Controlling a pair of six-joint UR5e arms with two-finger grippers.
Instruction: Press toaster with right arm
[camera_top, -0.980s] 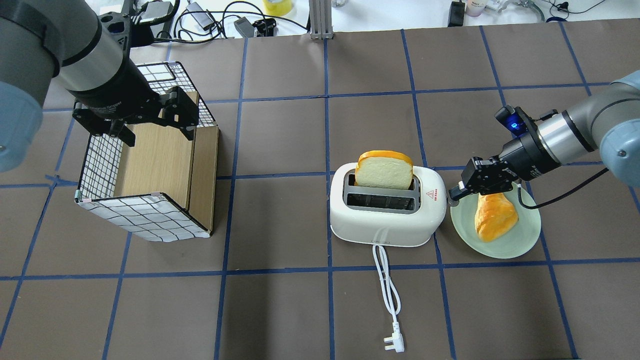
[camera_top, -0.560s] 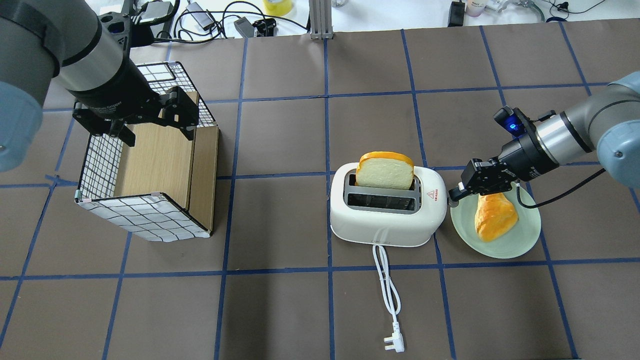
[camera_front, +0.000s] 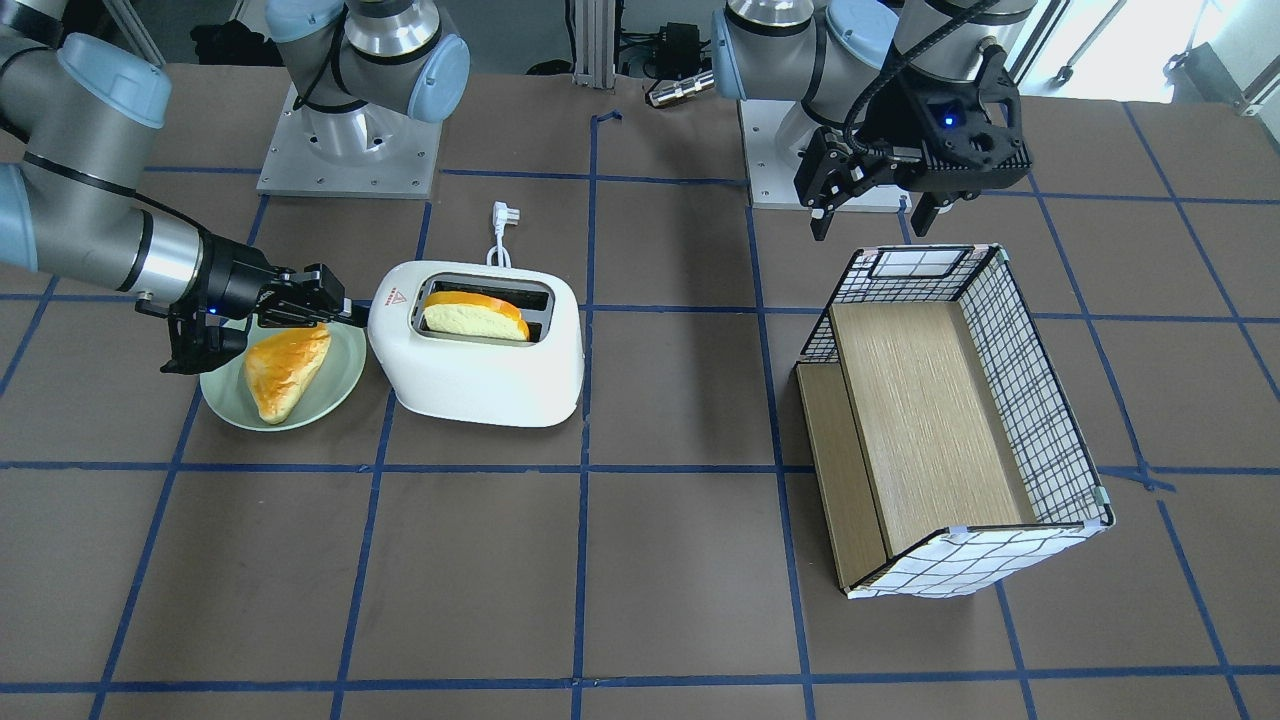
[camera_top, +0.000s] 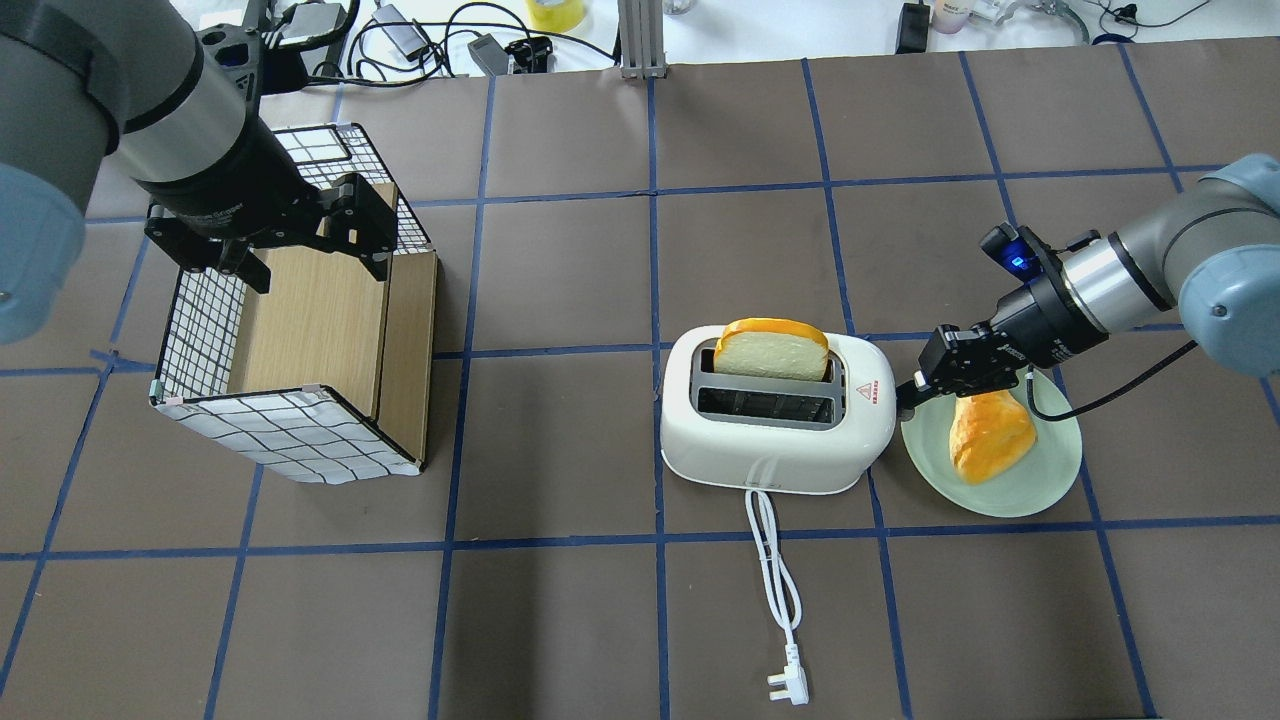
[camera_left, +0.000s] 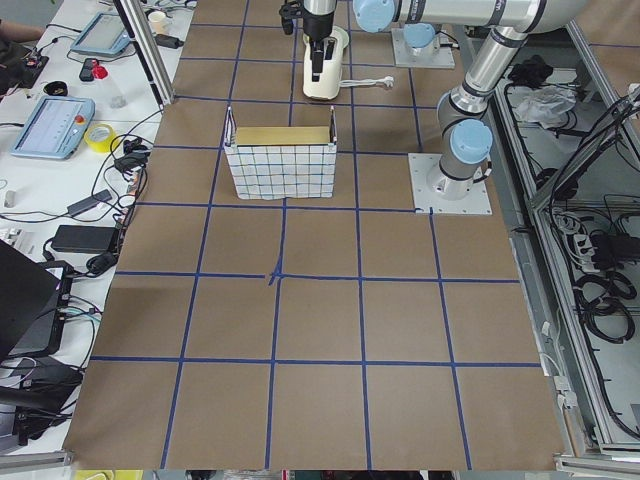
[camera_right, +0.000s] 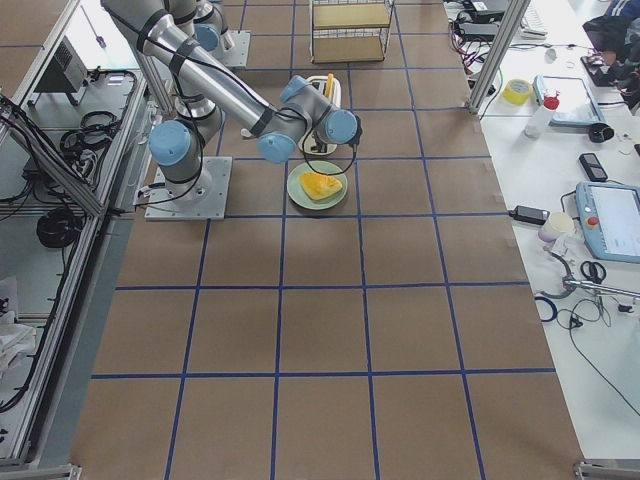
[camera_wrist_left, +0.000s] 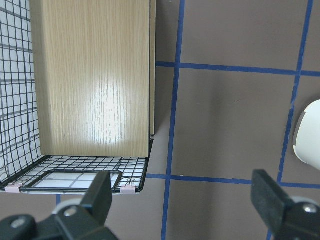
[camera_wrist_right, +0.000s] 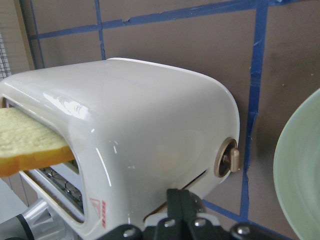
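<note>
Toaster (camera_top: 775, 425) stands mid-table, a little right of centre. Bread slice (camera_top: 772, 352) sticks well out of its far slot. Cord (camera_top: 772, 560) trails toward the near edge and ends in the plug (camera_top: 787, 685). Plate (camera_top: 1045, 485) lies just right of the toaster, with a pastry (camera_top: 990, 435) on it. Basket (camera_top: 310, 330) is well to the left.

Right gripper (camera_top: 903, 393) comes in from the right, over the plate's far-left rim and the pastry's far tip. Its fingers (camera_wrist_right: 182, 200) are pressed together and grip nothing. Their tips are against the toaster's right end face, by the lever slot and just beside the round knob (camera_wrist_right: 229, 159). The lever itself is hidden under the tips.

Left gripper (camera_top: 315, 262) hangs high by the basket's near end, jaws wide apart and empty.
</note>
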